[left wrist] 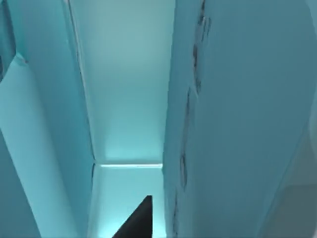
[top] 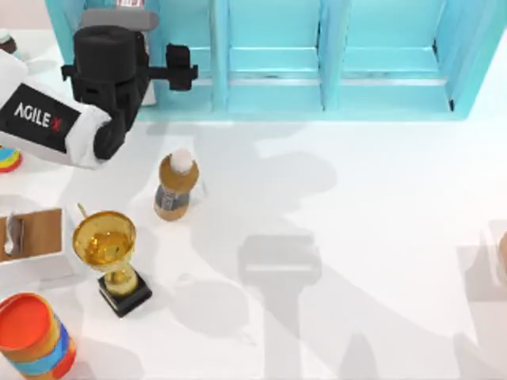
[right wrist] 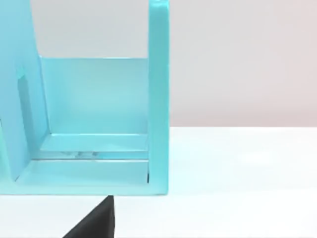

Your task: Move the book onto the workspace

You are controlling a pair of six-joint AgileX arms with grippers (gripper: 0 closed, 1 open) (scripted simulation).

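You are reaching your left pincer [top: 117, 24] into the end compartment of the turquoise shelf [top: 273, 59] at the desk's far left corner, with the wrist angled in from the front so that the fingers are going between the dividers. This pincer is open, because from above a finger is showing at the far end of its rail. In the left wrist view you are looking down a narrow gap towards the shelf's back wall. The tall, flat, bluer slab on one side of that gap is a panel of the shelf; the book is, in my judgement, the whitish thing with red on it by the pincer, standing upright inside the compartment and not yet on the white desk [top: 380, 206]. Standing on edge like that, it is probably offering you only its thin side, so a firm squeeze across the covers seems called for. The bottle [top: 176, 186] and the gold trophy [top: 107, 245] are sitting near the left edge, so the open middle is looking like the safer landing place. Your right pincer [right wrist: 94, 223] is idling by the shelf's other end; its state I cannot tell.
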